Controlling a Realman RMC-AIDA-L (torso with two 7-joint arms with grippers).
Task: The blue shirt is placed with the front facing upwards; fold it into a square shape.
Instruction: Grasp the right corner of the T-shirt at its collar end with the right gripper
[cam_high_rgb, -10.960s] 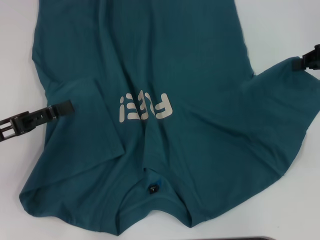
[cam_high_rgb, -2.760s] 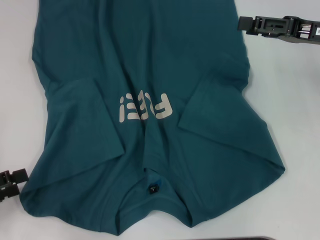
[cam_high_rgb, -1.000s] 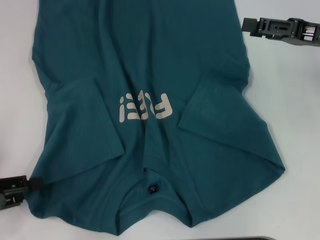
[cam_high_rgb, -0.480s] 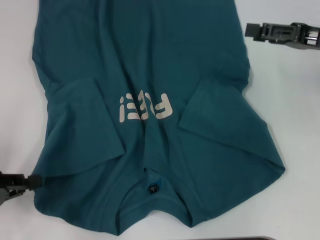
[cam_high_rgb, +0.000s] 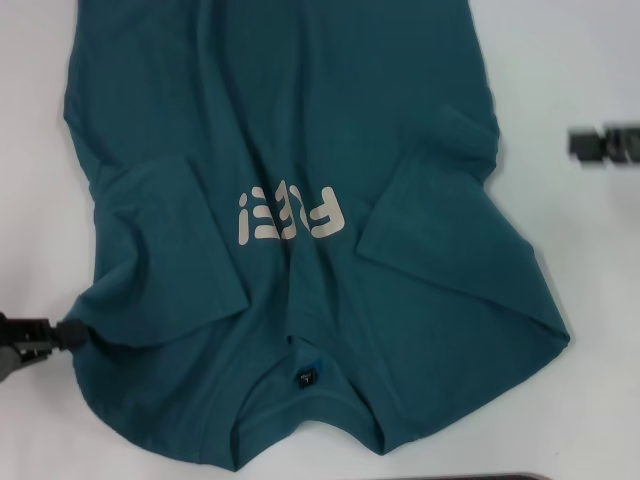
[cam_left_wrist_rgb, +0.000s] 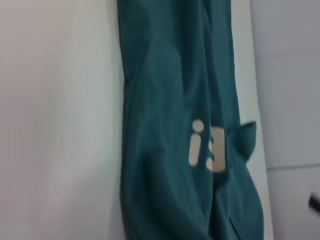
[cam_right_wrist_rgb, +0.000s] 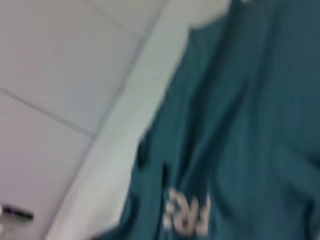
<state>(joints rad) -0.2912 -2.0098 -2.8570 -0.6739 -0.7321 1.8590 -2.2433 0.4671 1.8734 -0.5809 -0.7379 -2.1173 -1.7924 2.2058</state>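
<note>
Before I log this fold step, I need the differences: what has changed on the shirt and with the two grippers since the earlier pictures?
The blue shirt's right sleeve was folded in over the chest. The right gripper then drew back toward the table's right edge. The left gripper left the folded left sleeve, came to the near left shoulder corner and pushed that edge inward. Lettering and collar tag stayed put.

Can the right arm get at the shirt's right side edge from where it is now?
Probably yes. The right tool sits off the blue shirt over bare table, nothing between it and the near edge. The left tool is at the opposite shoulder.
</note>
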